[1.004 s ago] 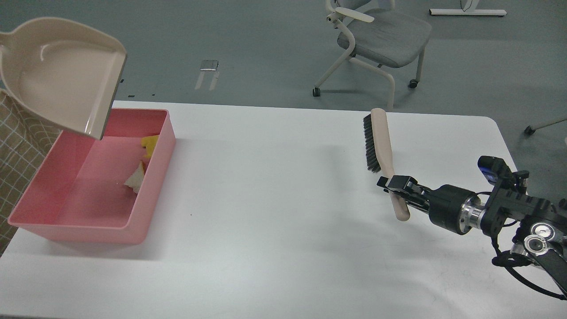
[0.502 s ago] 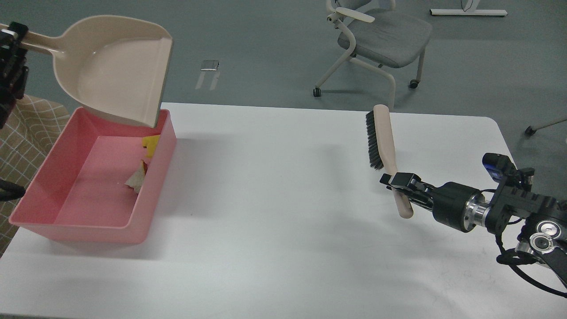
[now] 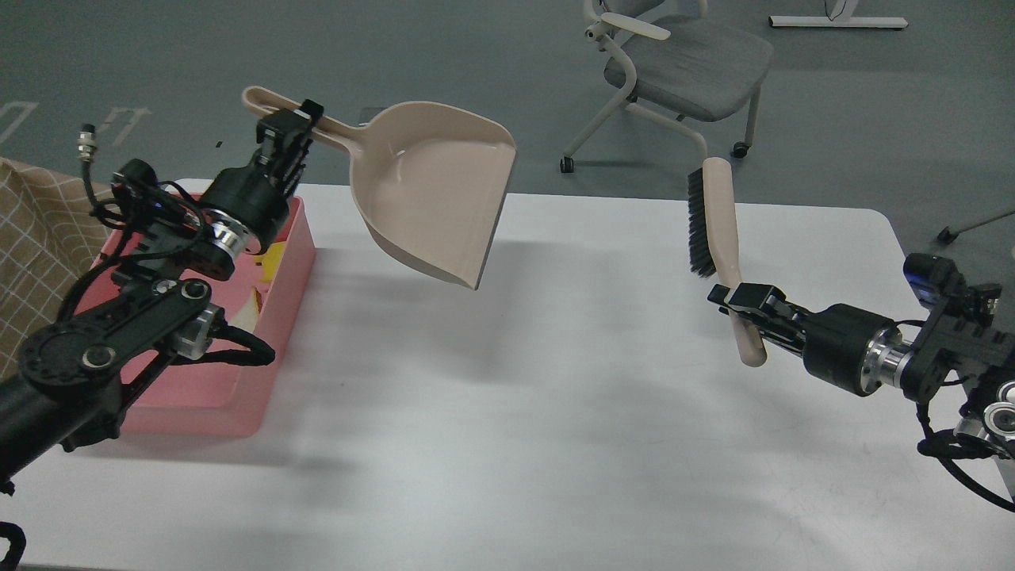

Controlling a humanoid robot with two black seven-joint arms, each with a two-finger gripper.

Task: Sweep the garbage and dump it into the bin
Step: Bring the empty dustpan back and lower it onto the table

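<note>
- Left gripper (image 3: pixel 292 131) clenched on the handle of the beige dustpan (image 3: pixel 432 198), at about 10 o'clock in the head view. Pan is in the air, clear of the white table (image 3: pixel 555 396), mouth tipped down toward 5 o'clock. Pan looks empty.
- Right gripper (image 3: pixel 741 305) clenched on the handle of the brush (image 3: pixel 714 218), at about 3 o'clock. Brush is lifted, bristles facing 9 o'clock, head pointing up toward 12 o'clock.
- Pink bin (image 3: pixel 273 317) sits at 9 o'clock on the table, partly hidden behind the left arm.
- Garbage: yellow chunk (image 3: pixel 273 262) and white bread scrap (image 3: pixel 250 308) both show inside the bin, against its right-hand wall. No scraps visible on the table surface.
- Judgement: dumping looks done; step in hand is likely setting the tools down.
- To do it well: level the pan before lowering so its lip meets the table flat, not edge-first.
- Keep the pan's path toward 4 o'clock, well apart from the bin rim, so the left forearm does not nudge the tub.
- Lower the brush on its own side, near 3 o'clock, bristles clear of the pan.
- Loosen each grip only once the tool rests on the table; a drop from height could bounce the pan.
</note>
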